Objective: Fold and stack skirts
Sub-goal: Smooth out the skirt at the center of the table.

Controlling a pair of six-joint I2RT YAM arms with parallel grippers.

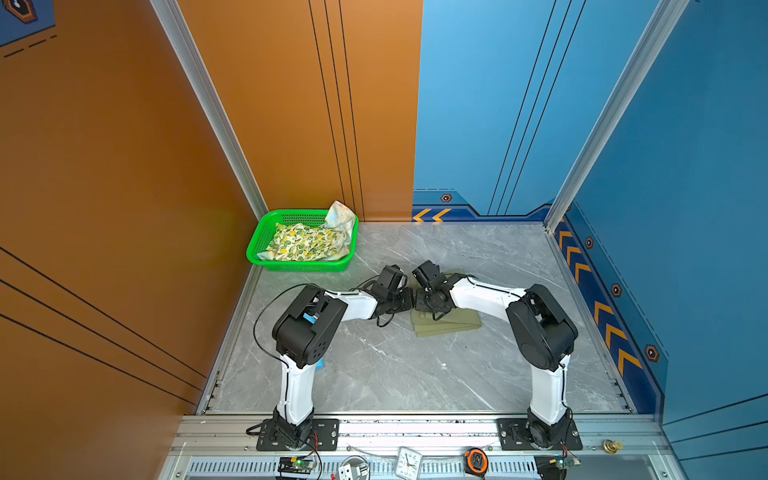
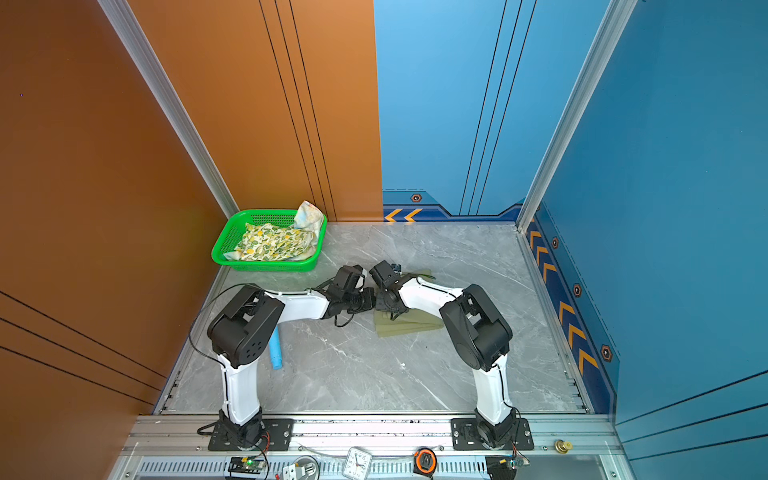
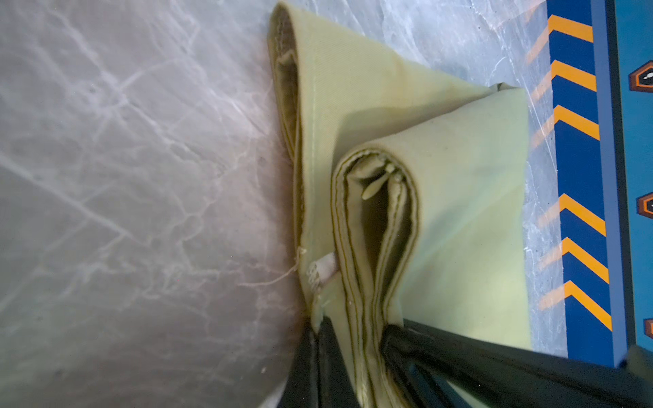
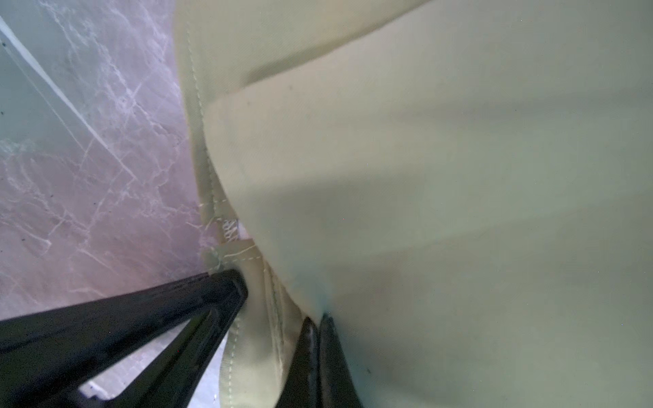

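Left wrist view: left gripper (image 3: 357, 339) clamped on half-folded olive skirt (image 3: 459, 212) | right gripper (image 4: 279, 303) pinching same | lemon skirt (image 1: 305, 245), floral skirt (image 1: 341, 216) unfolded in basket (image 1: 258, 239) | stack not begun

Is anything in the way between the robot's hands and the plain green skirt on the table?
No, nothing visible is in the way. The fingers of the left gripper pinch a folded edge of the olive skirt, and the right gripper is closed on its cloth too.
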